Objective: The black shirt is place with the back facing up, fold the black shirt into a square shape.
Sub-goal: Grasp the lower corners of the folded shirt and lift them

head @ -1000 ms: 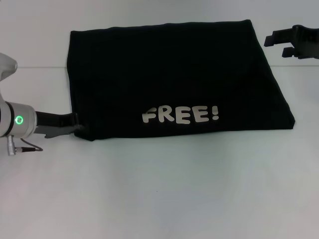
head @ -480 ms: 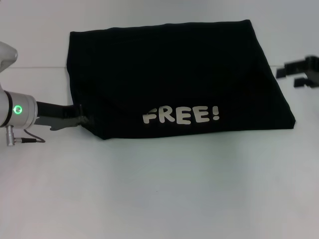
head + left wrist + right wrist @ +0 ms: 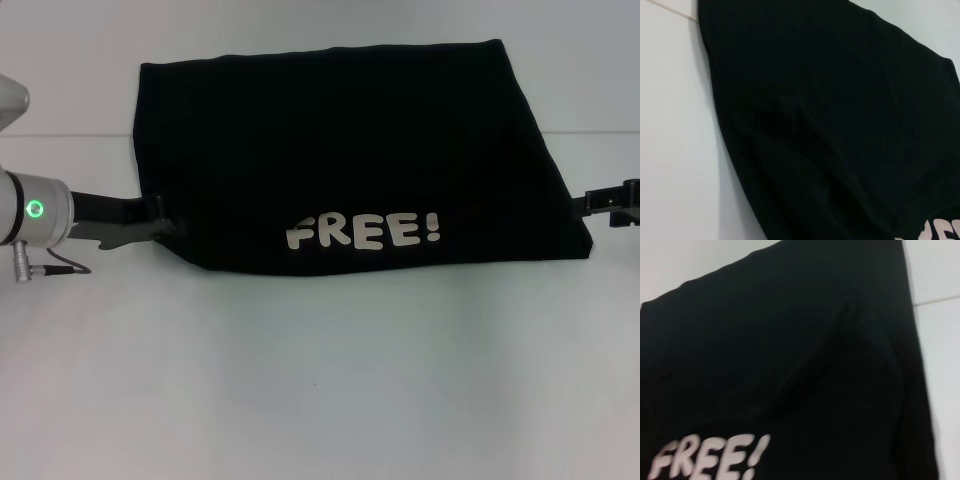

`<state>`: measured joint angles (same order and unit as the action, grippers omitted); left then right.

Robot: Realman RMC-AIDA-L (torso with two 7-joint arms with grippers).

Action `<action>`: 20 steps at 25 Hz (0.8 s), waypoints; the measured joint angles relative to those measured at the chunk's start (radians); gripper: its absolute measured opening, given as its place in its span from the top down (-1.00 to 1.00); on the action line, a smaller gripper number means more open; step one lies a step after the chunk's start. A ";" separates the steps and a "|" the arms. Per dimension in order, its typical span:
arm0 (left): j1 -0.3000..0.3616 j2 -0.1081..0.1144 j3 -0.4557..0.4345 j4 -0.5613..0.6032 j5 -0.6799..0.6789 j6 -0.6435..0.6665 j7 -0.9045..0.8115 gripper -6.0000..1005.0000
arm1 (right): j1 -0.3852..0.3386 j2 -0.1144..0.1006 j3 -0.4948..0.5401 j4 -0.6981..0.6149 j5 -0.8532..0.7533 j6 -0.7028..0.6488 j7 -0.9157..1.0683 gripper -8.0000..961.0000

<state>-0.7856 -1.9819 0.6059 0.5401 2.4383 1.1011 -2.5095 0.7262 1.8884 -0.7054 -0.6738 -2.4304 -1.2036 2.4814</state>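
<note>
- The black shirt (image 3: 350, 160) lay folded on the white surface (image 3: 320, 380), filling the upper middle of the head view.
- White "FREE!" letters (image 3: 362, 232) showed near its lower edge.
- The left claw (image 3: 165, 222) sat at the left side of the frame, touching the shirt's lower left corner. It looked pinched shut on the cloth there.
- The right claw (image 3: 598, 205) was at the right edge of the frame, just beside the shirt's lower right corner. It was open.

Black shirt (image 3: 350, 150), white "FREE!" lettering (image 3: 362, 232); white table (image 3: 320, 380)
</note>
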 joint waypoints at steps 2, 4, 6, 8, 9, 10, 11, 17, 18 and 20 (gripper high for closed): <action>-0.001 0.000 0.000 0.000 0.000 -0.001 0.000 0.98 | -0.002 0.017 -0.005 0.015 -0.003 0.050 -0.019 -0.45; -0.002 0.000 0.000 0.000 0.000 -0.002 0.000 0.98 | 0.001 0.030 -0.006 0.039 -0.005 0.096 -0.035 -0.45; -0.002 -0.001 0.000 0.000 0.000 -0.002 0.000 0.98 | 0.012 0.042 -0.009 0.072 -0.007 0.151 -0.049 -0.45; -0.002 -0.001 0.000 0.000 -0.001 -0.002 0.000 0.99 | 0.015 0.046 -0.014 0.083 -0.008 0.171 -0.051 -0.45; -0.002 -0.001 0.000 0.000 -0.003 -0.002 0.000 0.99 | 0.018 0.050 -0.021 0.092 -0.008 0.192 -0.053 -0.45; -0.002 -0.001 0.000 0.000 -0.003 -0.003 0.000 0.99 | 0.021 0.053 -0.028 0.099 -0.008 0.210 -0.054 -0.45; -0.002 -0.001 0.000 0.000 -0.004 -0.004 0.000 0.99 | 0.023 0.057 -0.036 0.103 -0.009 0.225 -0.054 -0.45; 0.001 -0.003 0.000 0.000 -0.015 -0.013 0.000 0.99 | 0.032 0.077 -0.070 0.120 -0.011 0.274 -0.053 -0.45; 0.001 -0.003 0.000 0.000 -0.015 -0.014 0.000 0.99 | 0.036 0.078 -0.077 0.128 -0.011 0.279 -0.053 -0.45; 0.001 -0.003 0.000 0.000 -0.016 -0.014 0.000 0.99 | 0.043 0.077 -0.089 0.146 -0.011 0.292 -0.049 -0.45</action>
<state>-0.7844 -1.9849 0.6060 0.5399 2.4222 1.0868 -2.5096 0.7690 1.9657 -0.7948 -0.5283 -2.4416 -0.9121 2.4319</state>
